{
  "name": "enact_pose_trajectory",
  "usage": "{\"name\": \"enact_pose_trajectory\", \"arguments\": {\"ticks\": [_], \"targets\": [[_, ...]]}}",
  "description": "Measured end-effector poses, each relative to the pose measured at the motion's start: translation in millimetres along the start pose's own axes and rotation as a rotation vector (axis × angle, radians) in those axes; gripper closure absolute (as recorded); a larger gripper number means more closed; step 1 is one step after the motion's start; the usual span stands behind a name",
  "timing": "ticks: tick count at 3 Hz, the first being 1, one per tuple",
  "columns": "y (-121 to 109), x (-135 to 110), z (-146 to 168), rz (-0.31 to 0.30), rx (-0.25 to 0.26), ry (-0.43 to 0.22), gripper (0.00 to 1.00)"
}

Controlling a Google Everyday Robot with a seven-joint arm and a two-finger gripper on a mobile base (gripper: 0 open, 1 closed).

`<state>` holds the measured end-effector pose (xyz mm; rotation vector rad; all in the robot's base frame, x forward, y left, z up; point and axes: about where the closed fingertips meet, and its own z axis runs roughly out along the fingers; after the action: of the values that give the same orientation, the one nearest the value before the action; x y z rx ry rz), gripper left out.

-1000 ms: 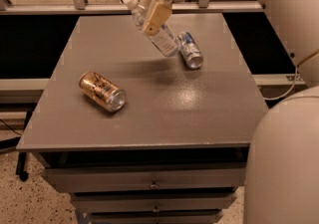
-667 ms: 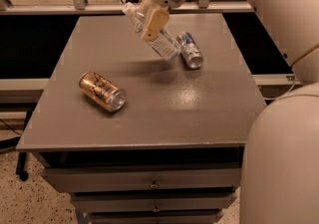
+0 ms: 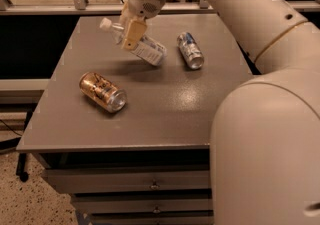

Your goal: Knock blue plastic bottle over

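Note:
The blue plastic bottle (image 3: 150,50) is clear with a white cap and pale label. It is tilted steeply over the far middle of the grey table (image 3: 165,114), cap up to the left and base low to the right near the tabletop. My gripper (image 3: 131,39) reaches down from the top and is opening around the bottle's upper body. One tan finger (image 3: 134,32) lies across the front of the bottle; the other finger is hidden behind it.
A blue-silver can (image 3: 190,50) lies on its side just right of the bottle. A gold can (image 3: 102,91) lies on its side at the front left. My white arm (image 3: 270,119) fills the right side. Drawers (image 3: 150,185) sit below the table's front edge.
My gripper has moved left and down with the bottle in it, and the bottle now leans lower toward the table. Both cans stay where they were.

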<state>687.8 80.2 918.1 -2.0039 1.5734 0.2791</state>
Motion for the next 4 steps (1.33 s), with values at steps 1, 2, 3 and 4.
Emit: {"name": "enact_pose_trajectory", "arguments": {"ticks": [1, 2, 3, 4], "targets": [[-3.8, -10.5, 27.1, 0.005, -0.035, -0.003, 0.61], [-6.2, -14.7, 43.6, 0.016, -0.053, -0.007, 0.38], [-7.1, -15.2, 54.0, 0.025, -0.066, -0.007, 0.15], [-7.1, -13.6, 61.2, 0.034, -0.076, -0.004, 0.0]]}}
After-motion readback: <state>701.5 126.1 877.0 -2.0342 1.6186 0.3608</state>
